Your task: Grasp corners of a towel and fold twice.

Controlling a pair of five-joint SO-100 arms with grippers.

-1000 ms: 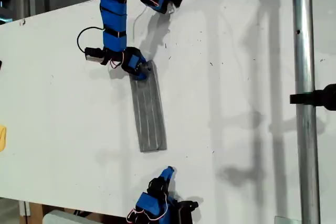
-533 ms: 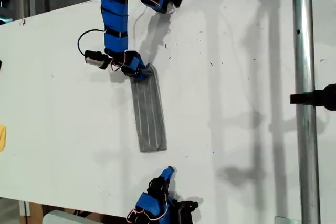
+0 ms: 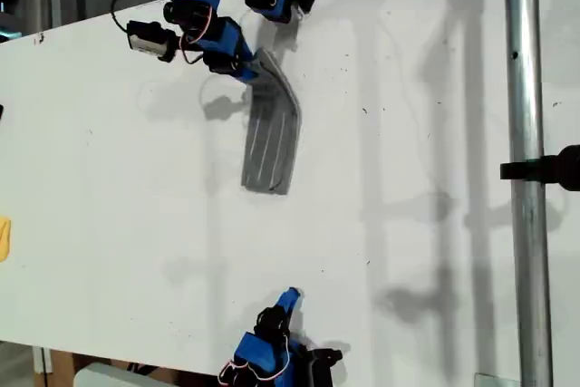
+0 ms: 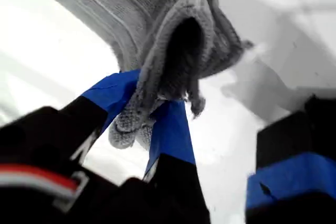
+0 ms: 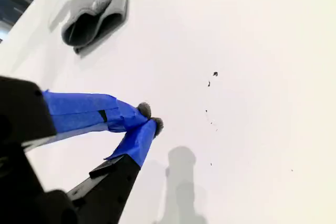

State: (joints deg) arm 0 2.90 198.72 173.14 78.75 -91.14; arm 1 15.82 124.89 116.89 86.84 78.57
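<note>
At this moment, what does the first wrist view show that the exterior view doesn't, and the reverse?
Only the first wrist view shows the towel's bunched end pinched between my first gripper's blue-taped fingers. Only the exterior view shows the towel's full folded strip with its far end on the table, plus my second gripper idle nearby. Both show my first gripper holding the towel.

My first tool (image 4: 149, 116): jaws clamped on the towel (image 3: 272, 138), arm bent at the exterior view's top. My second tool (image 5: 149, 121): tips pressed together, empty, low at that view's bottom edge.
</note>
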